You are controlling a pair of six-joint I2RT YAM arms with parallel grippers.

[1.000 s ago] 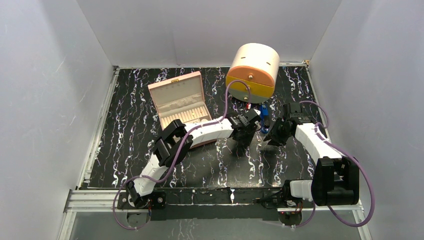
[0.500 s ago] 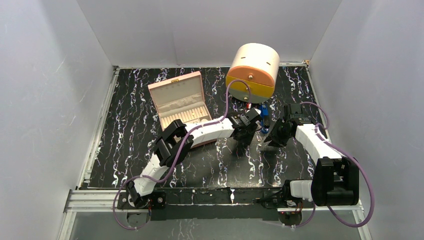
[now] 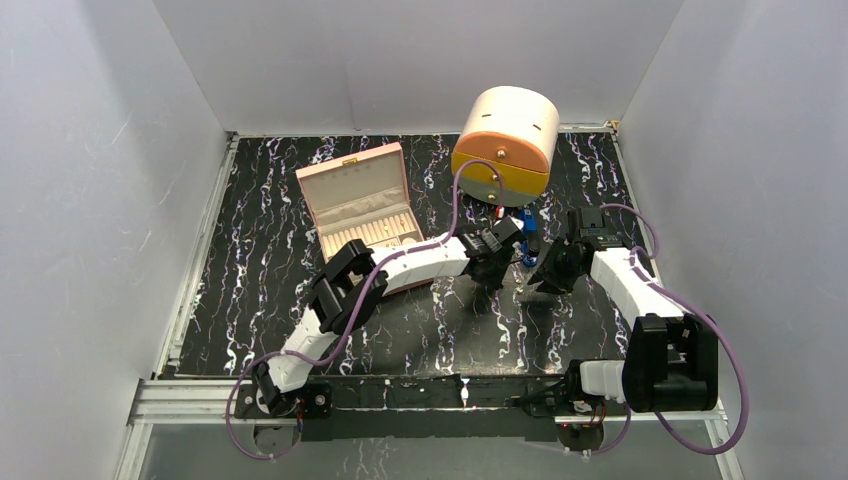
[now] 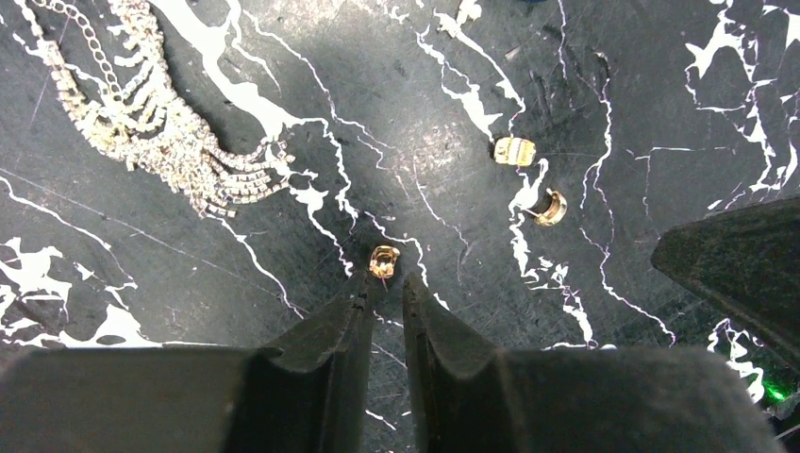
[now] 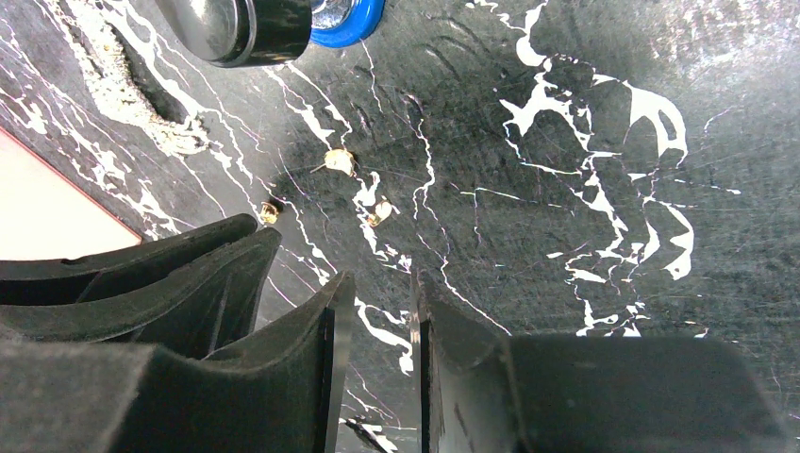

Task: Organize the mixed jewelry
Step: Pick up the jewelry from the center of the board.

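Left gripper [image 4: 387, 283] sits low on the black marble tabletop [image 4: 660, 75], fingers [image 4: 344, 330] a narrow slit apart. The small gold piece [image 4: 384, 260] lies right at the tips, bottom centre of the left wrist view, just ahead of the slit rather than inside it, so I can't tell if there's any pinch yet. To do the pick well, I'd nudge forward so the piece is fully between the pads, keep the tips flat on the marble, then squeeze slowly (something this tiny will likely squirt out if clipped on its edge). Two gold hoops [image 4: 514, 150] [image 4: 550, 208] lie up and to the right, well clear, and the rhinestone necklace [image 4: 160, 132] is upper left. Right gripper [image 5: 379, 288] hangs just beside the left one, fingers spread with nothing between them; it should stay out of the way. The pink jewelry box [image 3: 360, 205] is open, left of centre in the top view.
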